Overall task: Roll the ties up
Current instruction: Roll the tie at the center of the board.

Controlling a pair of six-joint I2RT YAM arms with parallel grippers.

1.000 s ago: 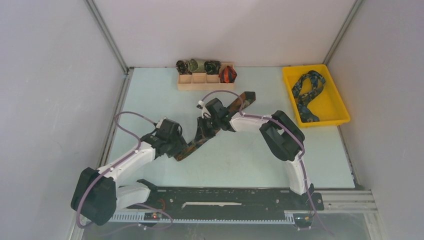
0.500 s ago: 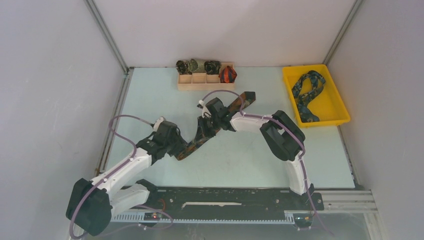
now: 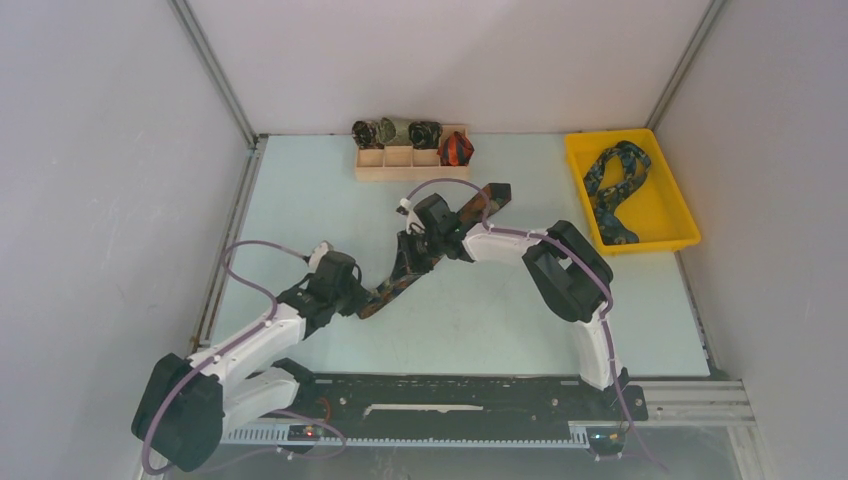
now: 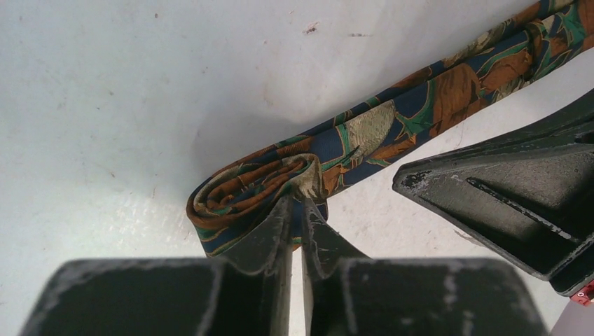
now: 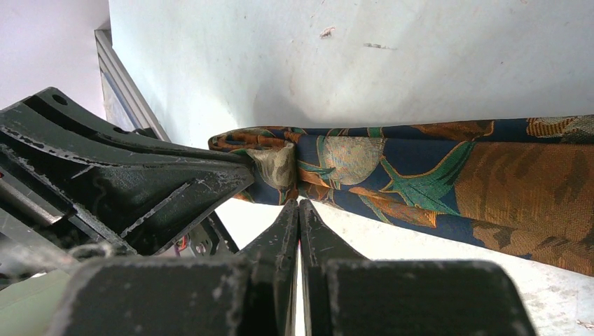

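Observation:
The brown-orange-green tie (image 3: 388,286) lies diagonally across the table, its far end by the wooden tray. Its near end is curled into a small loose roll (image 4: 245,189). My left gripper (image 3: 358,300) is shut on that rolled end, with fabric pinched between its fingertips (image 4: 298,206). My right gripper (image 3: 407,262) is shut, its tips (image 5: 299,204) pressed against the tie's near edge just beside the roll. No fabric shows between them. Each gripper's fingers show in the other's wrist view, the right's (image 4: 504,203) and the left's (image 5: 175,189).
A wooden compartment tray (image 3: 400,172) at the back holds several rolled ties, including a red-orange and black one (image 3: 456,150). A yellow bin (image 3: 672,205) at the back right holds the loose navy and teal tie (image 3: 612,185). Walls close in the left, back and right.
My left gripper has barely moved, with the tie's rolled end held. My right arm has barely moved.

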